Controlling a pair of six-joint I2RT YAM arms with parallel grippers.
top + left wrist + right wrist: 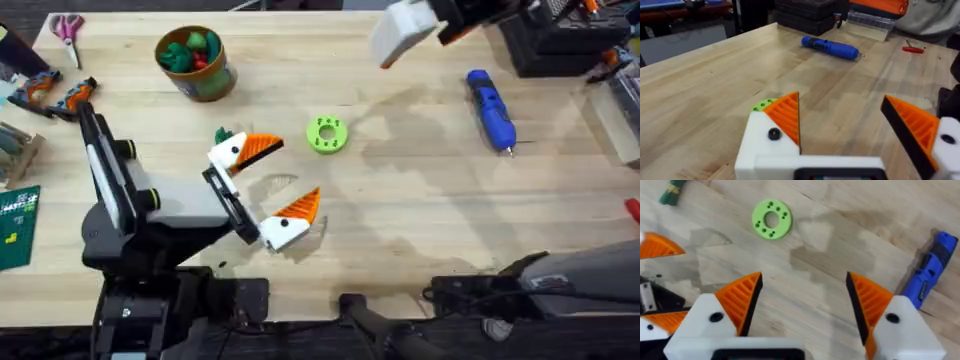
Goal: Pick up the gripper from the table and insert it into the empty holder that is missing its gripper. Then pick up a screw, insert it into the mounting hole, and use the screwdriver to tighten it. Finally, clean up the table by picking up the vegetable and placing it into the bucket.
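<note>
**Lining up on the toy vegetable for the cleanup**

Judging by the layout, the step in hand is clearing the table. On the overhead view the left gripper [300, 168] sits low over the wood left of centre, its orange-padded fingers spread wide with nothing between them. The vegetable [224, 136] lies outside that gap, at about 10 o'clock from it, just beside the outer face of the farther finger. It is too small to tell how its long axis runs. The bucket [195, 62] stands beyond it at roughly 11 o'clock, near the far edge.

The left arm is clearly the nearer one. The right gripper [804, 275] hangs high above the table, jaws wide apart and empty.

To take the vegetable, the left gripper would probably have to shift toward 10 o'clock and straddle it. The green round disc [327, 134] lies at 1 o'clock of the gap, apart from that path. The blue screwdriver [492, 108] lies well off at 3 o'clock. Bare wood separates vegetable and bucket.
</note>
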